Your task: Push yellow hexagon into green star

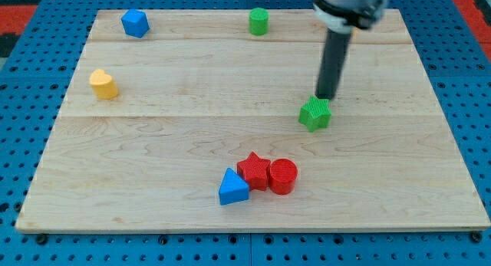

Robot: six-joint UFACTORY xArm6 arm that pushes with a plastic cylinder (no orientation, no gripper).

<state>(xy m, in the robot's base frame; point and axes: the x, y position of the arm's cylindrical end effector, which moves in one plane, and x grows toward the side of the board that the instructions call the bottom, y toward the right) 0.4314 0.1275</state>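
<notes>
The board point(253, 74) of pale wood lies on a blue pegboard point(23, 36). The rod point(333, 63) stands upright, gripping nothing; my tip point(327, 96) touches the green star point(315, 113) at its 1 o'clock. The yellow block point(103, 83), shape unclear, sits well apart at the star's 9 o'clock.

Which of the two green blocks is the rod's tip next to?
The green star block; my tip sits at its top edge. The green cylinder stands far off.
</notes>
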